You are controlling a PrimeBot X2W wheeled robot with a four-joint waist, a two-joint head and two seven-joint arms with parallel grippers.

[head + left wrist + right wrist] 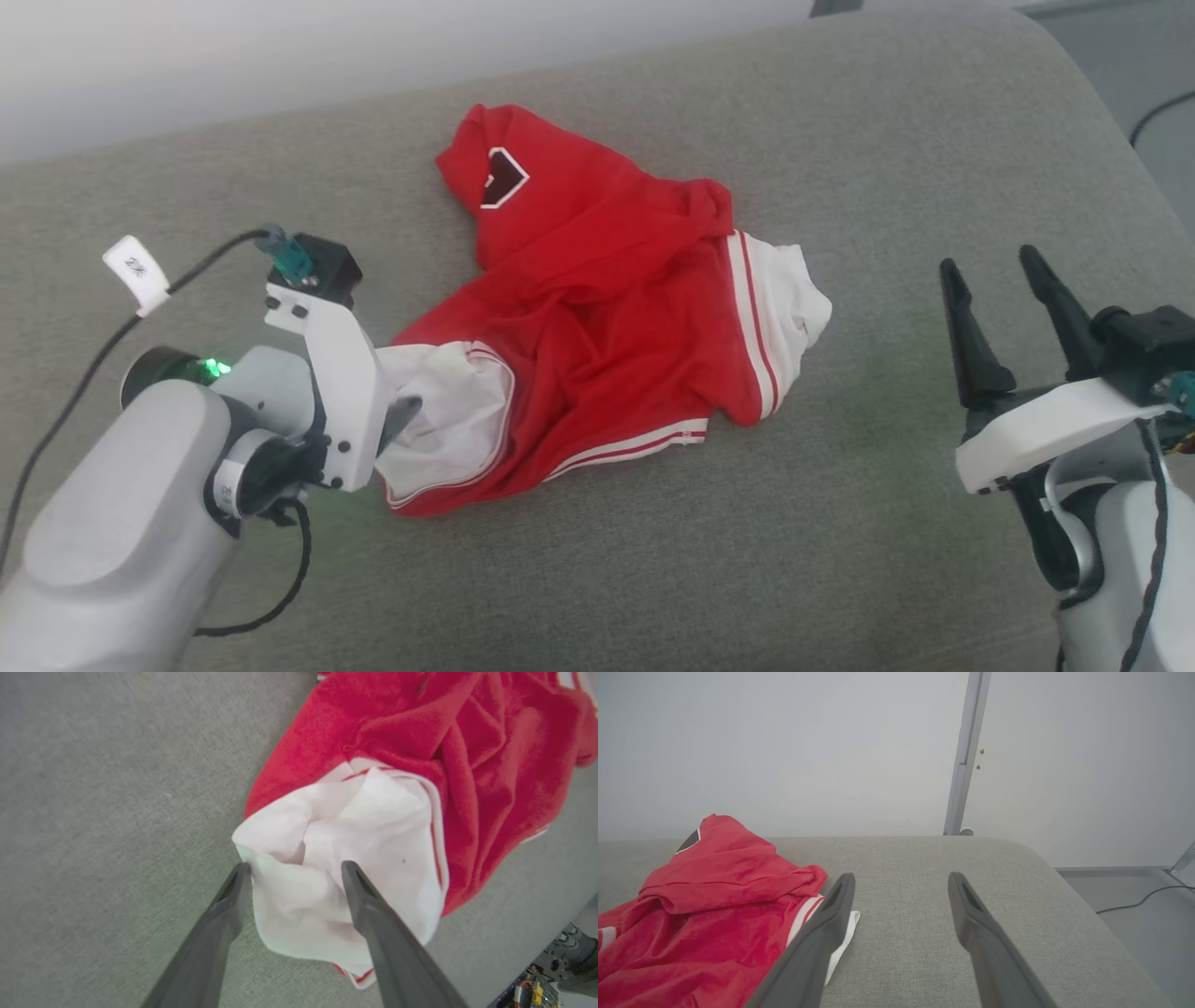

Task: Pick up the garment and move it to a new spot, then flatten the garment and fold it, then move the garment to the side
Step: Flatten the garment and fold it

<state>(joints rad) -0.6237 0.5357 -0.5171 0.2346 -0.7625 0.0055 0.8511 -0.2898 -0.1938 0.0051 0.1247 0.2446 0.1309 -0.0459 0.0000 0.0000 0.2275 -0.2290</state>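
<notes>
1. Bright red thin-fabric T-shirt (597, 308), white sleeves: crumpled at frame centre on grey padded tabletop (840, 523).
2. Left end effector (294, 868) released, straddling a white sleeve (373, 826); right end effector (988, 261) released, lower right, empty.
3. Likely light, limp; pinch sleeve fold.

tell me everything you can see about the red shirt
The garment is a bright red, thin T-shirt with white sleeves and red-and-white striped trim, plus a dark white-edged patch. It lies crumpled and unfolded on the grey padded surface. The open left gripper straddles one sleeve, not yet closed on it.
</notes>
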